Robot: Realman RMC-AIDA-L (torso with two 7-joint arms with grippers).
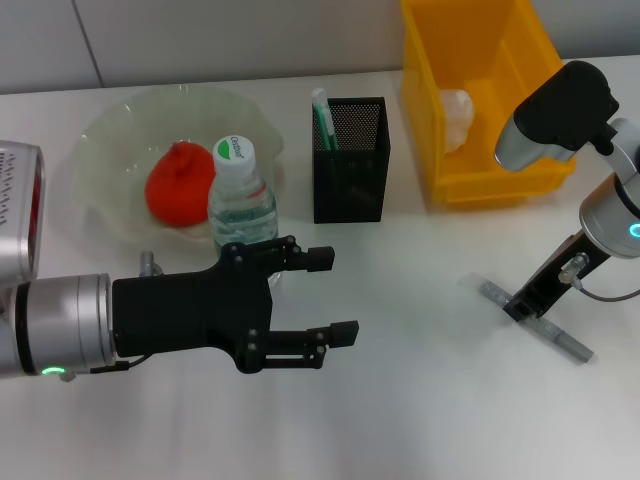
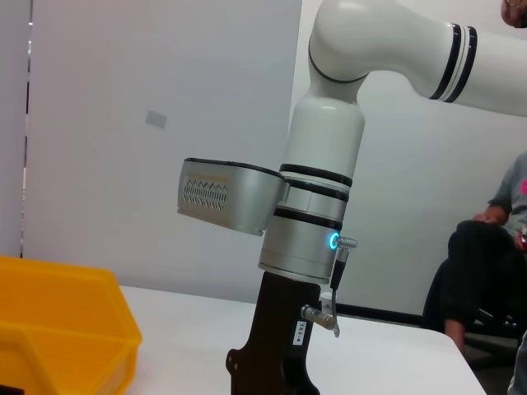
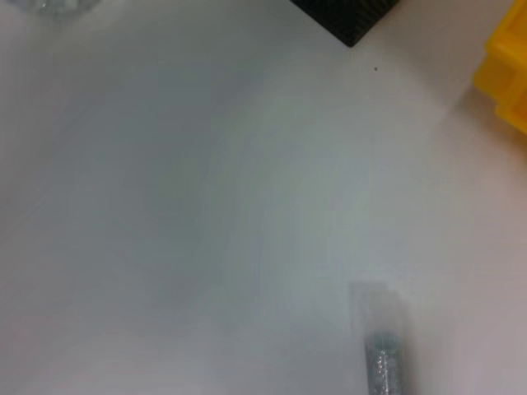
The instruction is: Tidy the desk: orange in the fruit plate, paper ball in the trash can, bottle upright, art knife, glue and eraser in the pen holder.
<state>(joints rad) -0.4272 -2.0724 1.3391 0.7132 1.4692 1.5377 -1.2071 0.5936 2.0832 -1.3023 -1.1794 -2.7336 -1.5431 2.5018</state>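
Nearest our head camera, we see the left hand hovering low over the white worktop, fingers spread apart and holding nothing. Just behind it the bottle stands upright, at the front rim of the fruit plate. We find the orange lying inside that plate, touching or nearly touching the bottle's left side.

Moving right, we note the pen holder standing on the worktop between the plate and the trash can; a green-and-white stick rises from its left corner. Inside the trash can, against the left wall, lies the paper ball.

Farther right, we see the right hand lowered to the worktop, directly over a slim grey tool that lies flat, pointing diagonally. We cannot tell whether its fingers are apart or together. We do not find the eraser in any view.
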